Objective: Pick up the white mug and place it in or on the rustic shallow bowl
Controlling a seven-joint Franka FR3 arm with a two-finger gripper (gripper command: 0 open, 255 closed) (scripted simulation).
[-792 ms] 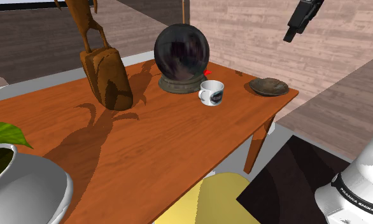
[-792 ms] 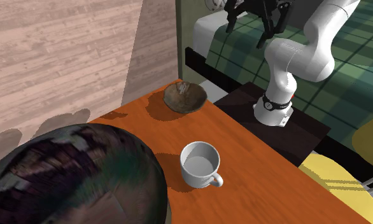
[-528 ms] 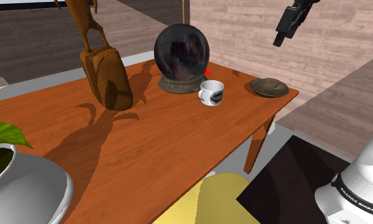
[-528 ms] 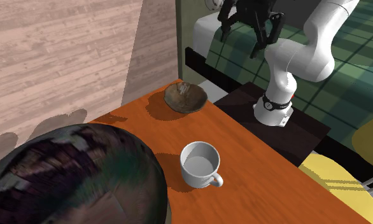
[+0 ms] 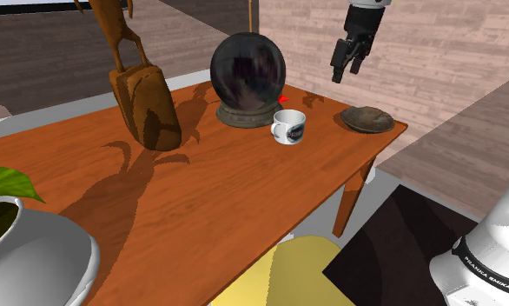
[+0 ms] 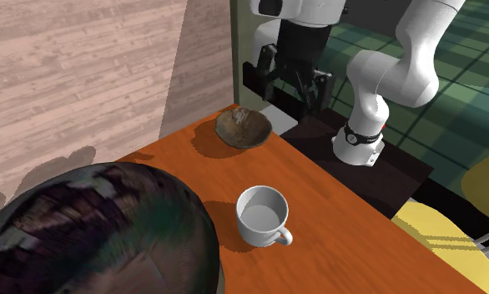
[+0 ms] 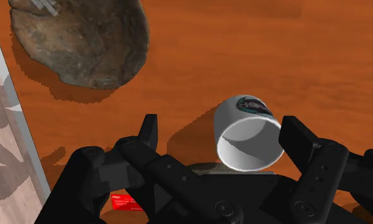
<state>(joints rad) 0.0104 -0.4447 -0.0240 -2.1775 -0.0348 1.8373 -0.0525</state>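
The white mug [image 5: 288,127] [image 6: 264,215] stands upright on the wooden table [image 5: 244,191], in front of a dark globe, with a dark print on its side. The brown rustic shallow bowl [image 5: 366,119] [image 6: 243,127] lies near the table's corner, to the shoulder view's right of the mug. My black gripper [image 5: 340,75] [image 6: 293,88] hangs open high above the table, pointing down, roughly over the stretch between the two. In the wrist view the mug [image 7: 249,137] shows far below between the spread fingers of the gripper [image 7: 219,121], and the bowl [image 7: 80,41] lies off to one side.
A large dark glass globe [image 5: 247,74] [image 6: 93,234] on a base stands right behind the mug. A tall wooden carving [image 5: 144,100] and a white vase [image 5: 27,252] occupy the table's other end. A small red object [image 5: 283,100] lies by the globe. The table edge runs just past the bowl.
The gripper has swung from beyond the table's corner toward the shoulder view's left and lower, now hanging over the table near the bowl. Mug and bowl have not moved.
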